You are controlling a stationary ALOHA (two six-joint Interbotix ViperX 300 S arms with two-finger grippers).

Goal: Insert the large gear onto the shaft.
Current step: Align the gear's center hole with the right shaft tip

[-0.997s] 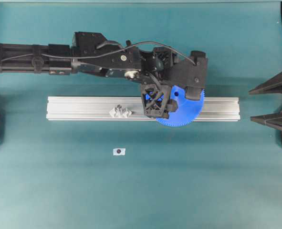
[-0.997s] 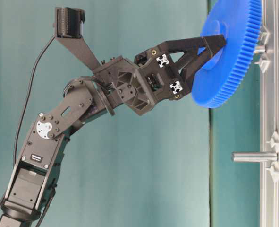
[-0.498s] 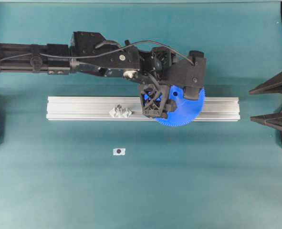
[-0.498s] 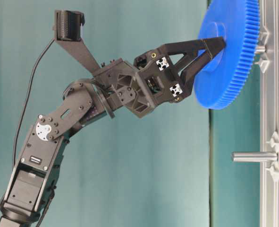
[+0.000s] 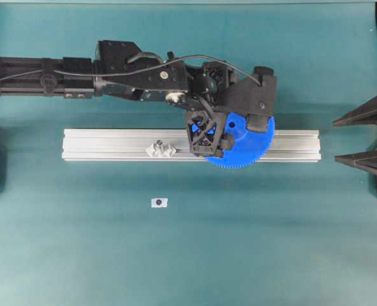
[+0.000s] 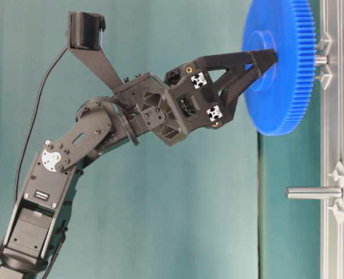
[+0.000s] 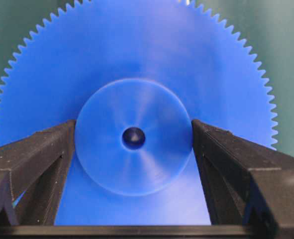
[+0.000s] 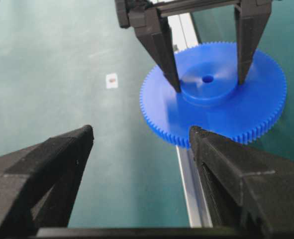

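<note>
If we lift away crooked, a finger could catch the hub and tip the large gear (image 6: 279, 64) off the shaft (image 6: 319, 59). It sits level over the rail (image 5: 111, 145). Our left gripper (image 7: 133, 137), angled down, is spread beside the hub; the right gripper (image 8: 139, 149) waits spread, well apart.

Right gripper (image 8: 139, 144): jaws wide apart, nothing between them. Beyond its fingertips, the gear (image 8: 214, 97) lies flat over a rail (image 8: 191, 191). Left gripper (image 8: 206, 82) fingers flank the gear's hub (image 8: 209, 89), one each side.
</note>
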